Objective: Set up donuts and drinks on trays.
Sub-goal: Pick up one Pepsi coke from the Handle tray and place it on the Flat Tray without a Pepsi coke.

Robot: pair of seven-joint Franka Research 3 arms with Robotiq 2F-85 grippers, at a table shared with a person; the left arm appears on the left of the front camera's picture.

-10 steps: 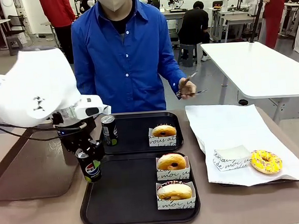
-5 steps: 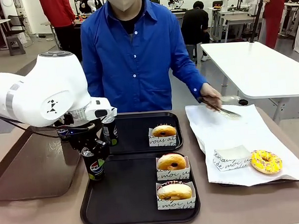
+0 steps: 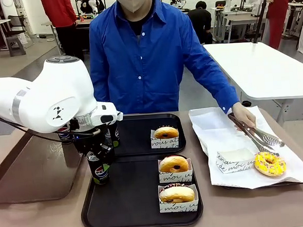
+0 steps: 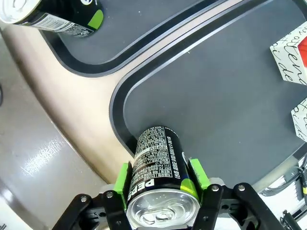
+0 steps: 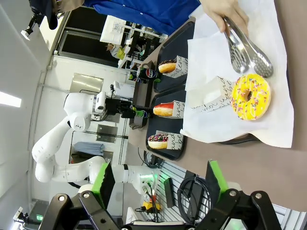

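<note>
- Since the earlier frames, your left gripper (image 4: 162, 201) had carried its can (image 3: 99, 169) from above the tray's left rim down into the far-left corner of the near tray (image 3: 127, 200), and the person's hand (image 3: 244, 114) had come across with tongs (image 3: 258, 136) to the yellow donut (image 3: 270, 163).
- You saw the can upright, its long axis vertical, silver top toward the left wrist camera and its base on or just above the tray floor, close inside the curved rim; the pictures could not settle whether it had touched down.
- Your left gripper's green pads (image 4: 124, 181) flanked the can near its top, one on each side. They looked close against it, yet whether the grip was firm or already loosening could not be told.
- So the coming move, in my judgement, turned on a straight lift: the can lay directly between the fingers, and any sideways pull risked tipping a slim, tall thing.
- The second can (image 3: 113, 132) stood upright on the far tray (image 3: 137, 122) at its near-left corner, just behind your left arm, well placed already.
- Three boxed donuts (image 3: 173, 164) sat along the trays' right sides, one on the far tray and two on the near one, lying flat.
- The yellow donut lay flat on the white paper (image 3: 230, 134), beside an empty box (image 3: 235, 160), nearer the person's hand than either arm.
- Your right gripper (image 5: 159, 183) hung high with its fingers spread wide and nothing between them.
</note>
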